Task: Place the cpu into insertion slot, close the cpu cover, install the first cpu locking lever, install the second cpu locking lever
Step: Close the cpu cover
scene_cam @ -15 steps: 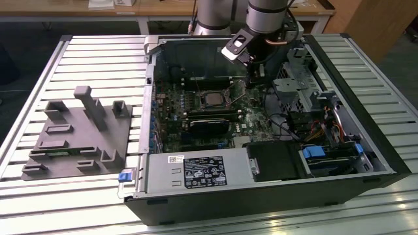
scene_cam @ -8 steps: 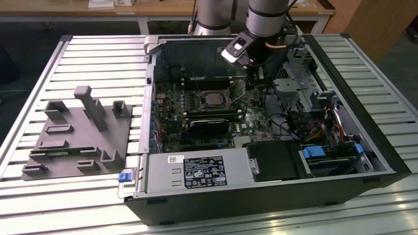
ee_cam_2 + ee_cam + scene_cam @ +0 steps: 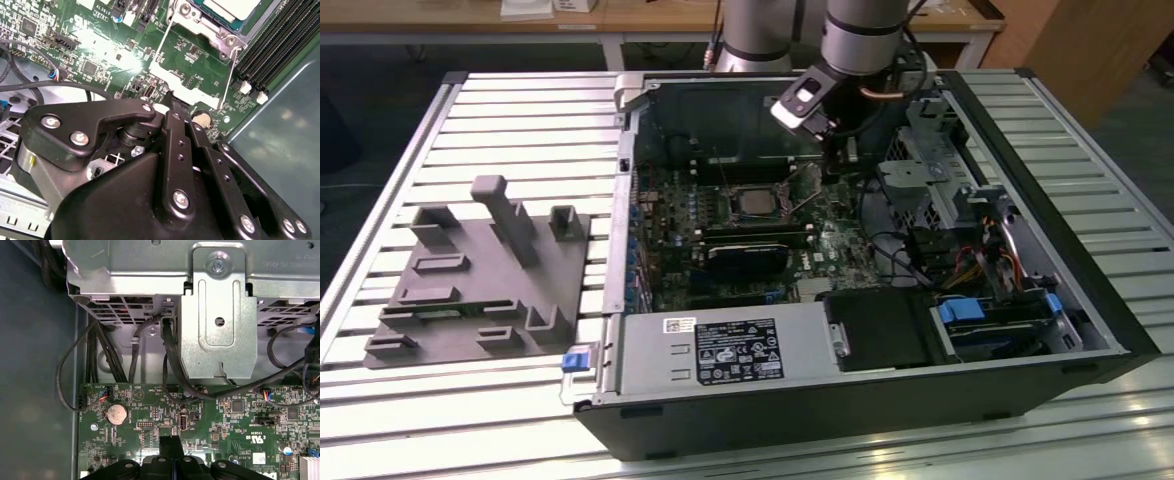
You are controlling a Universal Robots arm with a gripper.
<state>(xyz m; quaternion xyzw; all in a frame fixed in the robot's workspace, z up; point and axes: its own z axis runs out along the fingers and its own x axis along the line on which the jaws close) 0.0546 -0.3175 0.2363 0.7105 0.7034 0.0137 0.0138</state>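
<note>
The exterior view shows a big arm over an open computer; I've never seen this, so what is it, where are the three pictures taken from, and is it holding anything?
That is a robot arm reaching into an open computer case that lies on a slatted metal table, beside a grey fixture. The exterior view comes from a camera off the arm; both wrist views come from cameras riding on it, looking past its black gripper at the green motherboard. The cpu lies in place on that board. The gripper looks shut, with nothing seen in it.
</note>
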